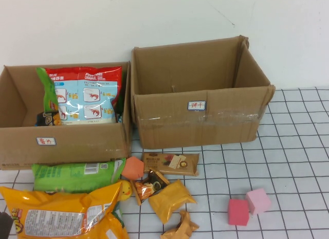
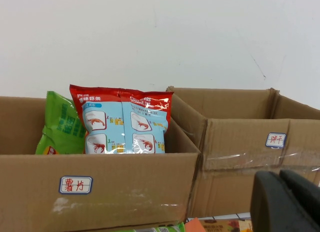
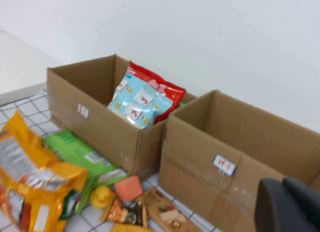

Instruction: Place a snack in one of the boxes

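Grid table [image 1: 288,146] | brown snack bar [image 1: 170,163] lengthwise left-right | left pincer [image 2: 287,202], right pincer [image 3: 290,204]: opening unclear

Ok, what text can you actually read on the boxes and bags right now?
"薯片": white label on the left box.
"饼干": white label on the right box.
Red-and-blue shrimp snack bag: print too small.
Yellow bag, green bag: unreadable.
Left gripper, right gripper: no markings.

left box [image 1: 61,146]: prawn-cracker bag [image 1: 87,97] inside | right box [image 1: 200,121] beside | snacks [image 1: 77,213] in front
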Tool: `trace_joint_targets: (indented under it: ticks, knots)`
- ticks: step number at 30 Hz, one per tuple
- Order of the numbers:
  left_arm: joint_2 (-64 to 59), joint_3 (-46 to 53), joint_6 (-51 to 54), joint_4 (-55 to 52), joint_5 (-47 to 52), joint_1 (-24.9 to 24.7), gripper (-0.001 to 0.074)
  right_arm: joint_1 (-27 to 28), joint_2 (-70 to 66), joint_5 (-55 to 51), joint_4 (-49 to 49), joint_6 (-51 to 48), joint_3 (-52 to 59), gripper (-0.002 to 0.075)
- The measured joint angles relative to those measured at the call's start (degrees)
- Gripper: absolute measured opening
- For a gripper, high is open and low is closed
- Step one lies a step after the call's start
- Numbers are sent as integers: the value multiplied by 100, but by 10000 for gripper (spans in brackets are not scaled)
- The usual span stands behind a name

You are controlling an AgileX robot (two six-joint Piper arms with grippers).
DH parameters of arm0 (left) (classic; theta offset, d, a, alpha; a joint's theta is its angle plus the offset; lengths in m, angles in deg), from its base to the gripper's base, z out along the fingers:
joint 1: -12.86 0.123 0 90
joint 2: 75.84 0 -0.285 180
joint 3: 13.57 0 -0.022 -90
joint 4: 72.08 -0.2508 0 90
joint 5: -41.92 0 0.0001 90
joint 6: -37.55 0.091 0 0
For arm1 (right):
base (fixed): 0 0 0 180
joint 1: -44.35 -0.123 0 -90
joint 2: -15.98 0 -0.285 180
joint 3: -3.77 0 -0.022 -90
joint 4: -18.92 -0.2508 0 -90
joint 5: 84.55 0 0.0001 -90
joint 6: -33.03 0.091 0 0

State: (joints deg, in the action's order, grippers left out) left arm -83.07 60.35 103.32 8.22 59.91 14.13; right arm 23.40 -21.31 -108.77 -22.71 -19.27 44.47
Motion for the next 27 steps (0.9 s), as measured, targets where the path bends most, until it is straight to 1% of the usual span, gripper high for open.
trace_joint_targets:
  ticks: [6, 7, 10, 17, 19, 22, 23, 25, 27]
  knots:
    - [0, 0, 0, 0, 9, 0, -3, 0, 1187, -265, 86, 6, 983, -1]
    - [0, 0, 0, 0, 9, 0, -3, 0, 1420, -115, 161, -3, 1276, -1]
    - [0, 0, 0, 0, 9, 0, -3, 0, 1691, 393, 328, -18, 1695, -1]
    - [0, 0, 0, 0, 14, 0, -3, 0, 1911, 2118, 445, -60, 2561, -1]
    - [0, 0, 0, 0, 14, 0, -3, 0, 1911, 2421, 422, -69, 2803, -1]
    - [0, 0, 0, 0, 14, 0, -3, 16, 1922, 2602, 315, -8, 3139, -1]
    - [0, 0, 0, 0, 14, 0, -3, 58, 1948, 2631, 356, 152, 3256, -1]
    - [0, 0, 0, 0, 14, 0, -3, 246, 2074, 2640, 788, 772, 3472, -1]
    - [0, 0, 0, 0, 14, 0, -3, 599, 2309, 2640, 1861, 2011, 3684, -1]
